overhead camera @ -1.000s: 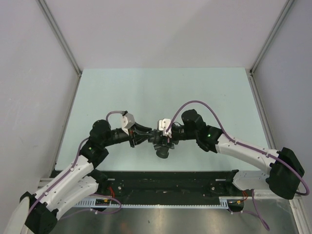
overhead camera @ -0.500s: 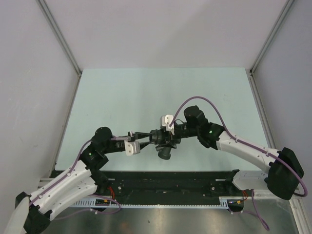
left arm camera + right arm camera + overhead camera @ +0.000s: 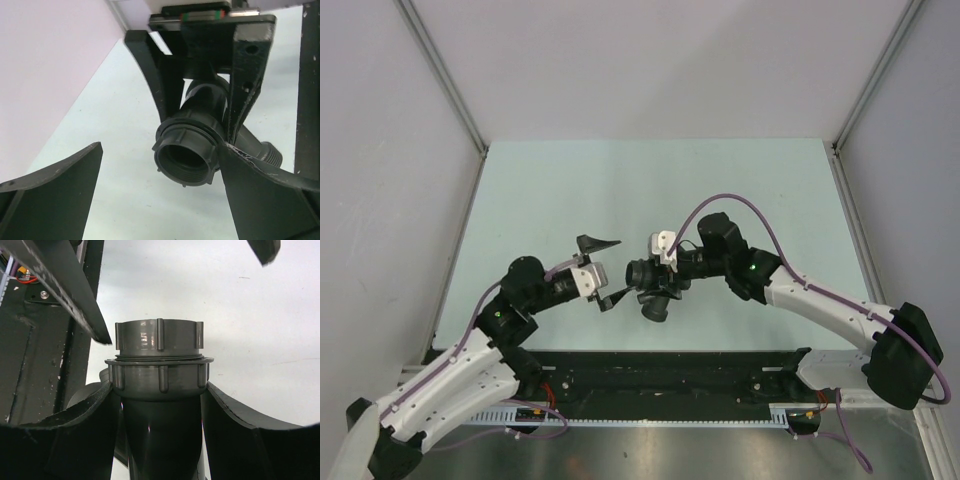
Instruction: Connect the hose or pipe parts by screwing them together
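Note:
The hose or pipe parts hang above the table as one dark grey Y-shaped piece. My right gripper is shut on its stem. In the right wrist view, two ribbed collars stacked at the end stick out past the right gripper. My left gripper stands open just left of that end. Seen from the left wrist, the threaded round mouth faces the camera between the spread jaws of the left gripper, close to its right finger. A side branch points down and right.
The pale green table is bounded by grey walls on three sides. A black rail with the arm bases runs along the near edge. Purple cables loop over both arms.
My left gripper was shut on the end of the parts; it turned at the wrist, then opened wide and let go. The right gripper keeps its hold and barely moved.

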